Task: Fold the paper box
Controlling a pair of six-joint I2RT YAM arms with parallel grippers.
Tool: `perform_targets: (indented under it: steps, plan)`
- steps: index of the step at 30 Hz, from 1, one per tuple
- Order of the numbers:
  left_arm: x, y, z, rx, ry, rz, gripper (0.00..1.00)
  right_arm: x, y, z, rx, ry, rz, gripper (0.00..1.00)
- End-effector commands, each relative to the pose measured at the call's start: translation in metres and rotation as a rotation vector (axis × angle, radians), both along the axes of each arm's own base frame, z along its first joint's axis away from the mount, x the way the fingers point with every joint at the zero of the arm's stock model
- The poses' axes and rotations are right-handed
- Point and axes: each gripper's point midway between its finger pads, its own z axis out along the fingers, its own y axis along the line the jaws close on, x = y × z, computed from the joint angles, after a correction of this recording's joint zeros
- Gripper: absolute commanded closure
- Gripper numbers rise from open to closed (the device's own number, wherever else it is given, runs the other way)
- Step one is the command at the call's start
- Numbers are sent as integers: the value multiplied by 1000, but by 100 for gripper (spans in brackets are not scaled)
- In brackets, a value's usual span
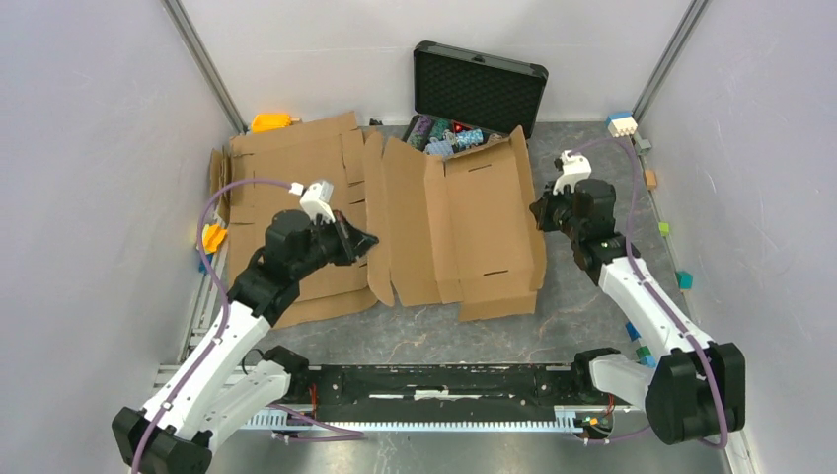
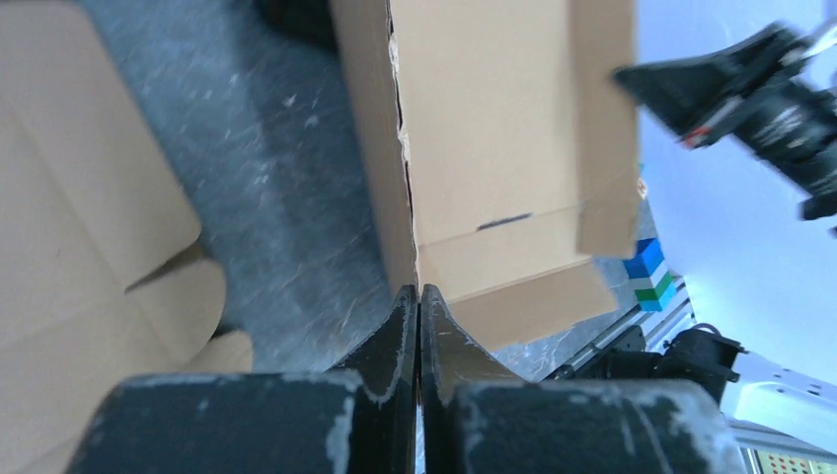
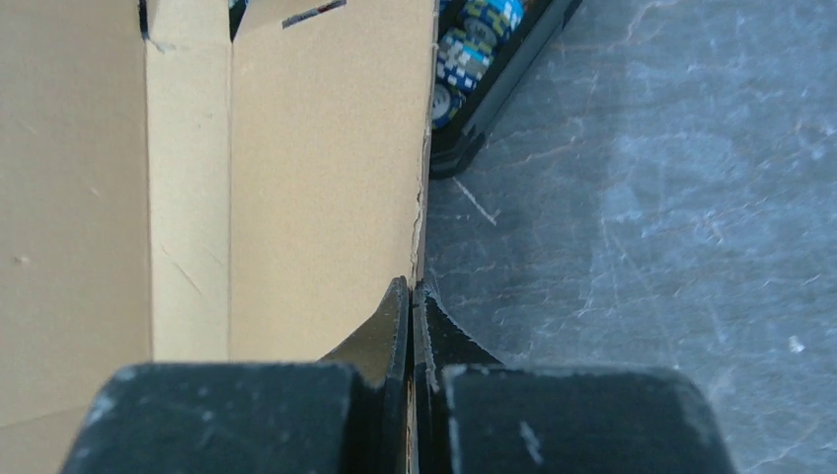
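Top view: the paper box is held up in the air, opened out mid-frame below the black case, its long panels running bottom to top. The left gripper and right gripper are pinching its opposite side edges, probably to lift the walls. Left wrist view: jaws are clamping tight on the thin cardboard edge; right wrist view: likewise.

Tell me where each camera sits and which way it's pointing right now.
Top external: above and behind the robot, looking down at the table; left arm and right arm flank the paper box.
Left wrist: looks along the left tool, shut on the box's edge; right arm beyond.
Right wrist: looks along the right tool, shut on the opposite edge; black case ahead.
Shared: both wrist views show that box.
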Motion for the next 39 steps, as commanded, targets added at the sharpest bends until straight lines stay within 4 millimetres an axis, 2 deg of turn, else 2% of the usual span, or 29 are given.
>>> perform_targets:
  steps: [1, 6, 8, 12, 16, 19, 22, 23, 25, 26, 27, 29, 30, 32, 36, 39]
  plan:
    - [7, -19, 46, 48, -143, -132, 98, -4, 12, -2, 106, -57, 4, 100]
    - [10, -20, 66, 79, -213, -141, 98, -16, 7, -36, 93, -7, -30, 100]
    - [10, -20, 68, 87, -216, -146, 98, -22, 5, -49, 85, 16, -31, 96]
    - [11, -15, 49, 136, -124, -121, 98, -33, 6, -75, 57, 93, -6, 84]
    - [11, -15, 23, 163, -37, -121, 98, -37, 1, -93, 11, 148, -9, 82]
    - [10, -17, 14, 151, -8, -121, 98, -35, -1, -96, -1, 175, -18, 80]
    - [10, -19, 19, 128, -19, -117, 98, -31, -3, -98, -17, 193, -34, 61]
    - [11, -17, 20, 125, -19, -106, 97, -30, -3, -99, -19, 198, -35, 57]
    - [14, -9, 18, 151, -3, -60, 91, -29, -5, -102, -23, 207, -42, 55]
    - [15, -3, 15, 170, 14, -29, 85, -29, -4, -102, -23, 209, -43, 55]
    - [17, 3, 11, 191, 32, 4, 75, -28, -4, -103, -22, 211, -43, 58]
    - [20, 16, 3, 221, 72, 71, 48, -28, -4, -102, -22, 207, -43, 62]
    - [20, 17, -2, 224, 85, 77, 40, -28, -4, -101, -23, 204, -43, 62]
    - [21, 16, -11, 222, 114, 68, 30, -27, -6, -101, -29, 202, -46, 61]
    - [27, 6, -30, 185, 191, 20, 27, -27, -6, -103, -36, 208, -44, 62]
    - [34, 3, -39, 170, 214, -7, 35, -26, -5, -103, -34, 208, -39, 68]
